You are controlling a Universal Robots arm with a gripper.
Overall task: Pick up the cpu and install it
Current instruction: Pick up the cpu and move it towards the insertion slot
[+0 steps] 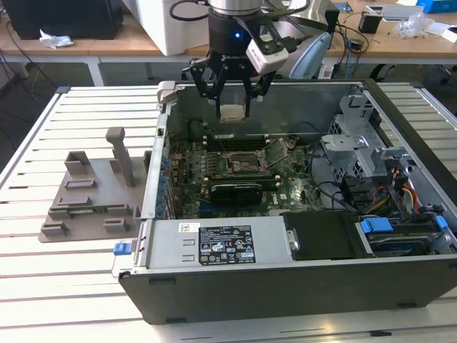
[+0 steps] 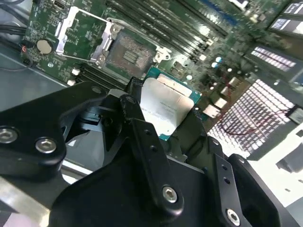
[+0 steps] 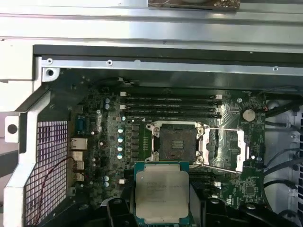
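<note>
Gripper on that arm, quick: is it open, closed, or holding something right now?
Gripper: closed on the cpu, holding it above the motherboard.

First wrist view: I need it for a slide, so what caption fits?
Gripper holds the cpu over the motherboard, whose socket lies open and empty.

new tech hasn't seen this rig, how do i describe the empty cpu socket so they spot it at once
Look inside the open computer case lying on its side, at the green motherboard. Beside the long black memory slots sits the cpu socket: unlike those narrow strips, a square dark recess in a silvery frame, its hinged plate flipped open.
</note>
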